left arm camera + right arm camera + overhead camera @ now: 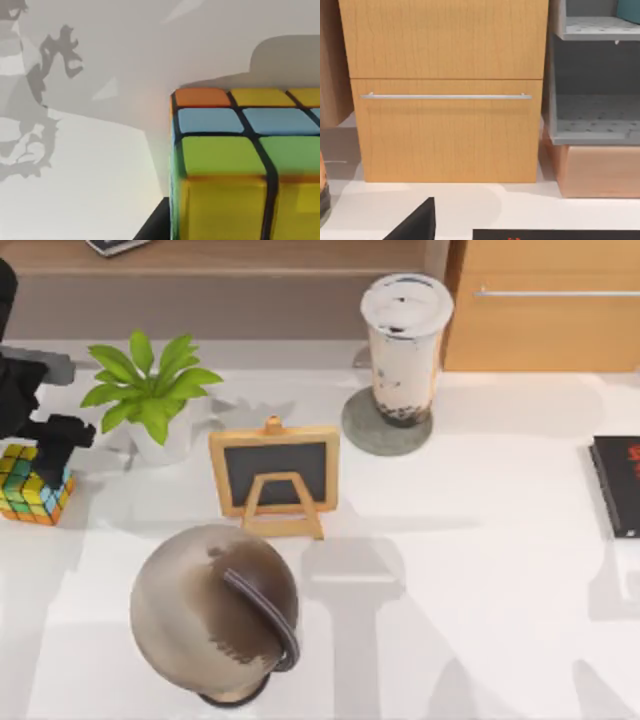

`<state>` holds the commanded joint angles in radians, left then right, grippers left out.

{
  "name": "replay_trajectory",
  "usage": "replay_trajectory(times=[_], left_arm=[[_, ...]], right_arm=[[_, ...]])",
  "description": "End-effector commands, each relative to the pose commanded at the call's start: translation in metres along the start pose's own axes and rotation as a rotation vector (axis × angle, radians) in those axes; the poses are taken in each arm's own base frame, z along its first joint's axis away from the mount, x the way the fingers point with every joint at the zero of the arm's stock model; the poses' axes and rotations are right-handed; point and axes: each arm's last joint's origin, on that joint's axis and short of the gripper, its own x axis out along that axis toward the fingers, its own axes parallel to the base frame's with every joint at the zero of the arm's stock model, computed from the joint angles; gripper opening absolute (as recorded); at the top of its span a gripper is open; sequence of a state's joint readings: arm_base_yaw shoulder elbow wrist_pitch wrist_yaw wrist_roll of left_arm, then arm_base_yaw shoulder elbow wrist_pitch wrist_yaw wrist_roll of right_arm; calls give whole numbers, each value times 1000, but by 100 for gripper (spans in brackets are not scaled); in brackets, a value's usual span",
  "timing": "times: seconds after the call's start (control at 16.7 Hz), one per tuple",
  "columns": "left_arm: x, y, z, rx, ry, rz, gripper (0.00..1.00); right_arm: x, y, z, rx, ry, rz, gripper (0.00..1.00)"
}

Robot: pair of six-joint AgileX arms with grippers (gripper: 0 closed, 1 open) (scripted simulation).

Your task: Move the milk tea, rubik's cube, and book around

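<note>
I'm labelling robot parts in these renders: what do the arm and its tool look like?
In the top view, the left arm at the table's left edge is matte black and blocky, with a short grey cylindrical segment near its upper part. Its left tool is also black, with squared, angular fingers; no cables or markings are visible. A black wedge, probably part of the right tool, shows in the right wrist view.

A leafy green plant in a white pot stands at the white counter's left. A small wooden-framed chalkboard easel sits beside it, a brownish globe in front. A light wooden drawer cabinet with a metal handle stands behind.
</note>
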<state>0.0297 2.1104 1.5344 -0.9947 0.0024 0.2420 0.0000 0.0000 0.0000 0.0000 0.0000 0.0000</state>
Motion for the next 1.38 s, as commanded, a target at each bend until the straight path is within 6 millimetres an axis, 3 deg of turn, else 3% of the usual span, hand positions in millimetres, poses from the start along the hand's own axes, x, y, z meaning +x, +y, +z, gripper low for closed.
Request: replay_trajectory(times=[0.12, 0.66, 1.02, 1.38], left_arm=[[0, 0, 0, 0, 0, 0, 0], [-1, 1, -1, 0, 0, -1, 0], [-31, 5, -3, 26, -35, -9, 0], [-31, 0, 0, 0, -2, 0, 0]], right_arm=[[0, 0, 0, 0, 0, 0, 100], [0, 0, 0, 0, 0, 0, 100], [0, 0, 0, 0, 0, 0, 100], [0, 0, 0, 0, 0, 0, 100]])
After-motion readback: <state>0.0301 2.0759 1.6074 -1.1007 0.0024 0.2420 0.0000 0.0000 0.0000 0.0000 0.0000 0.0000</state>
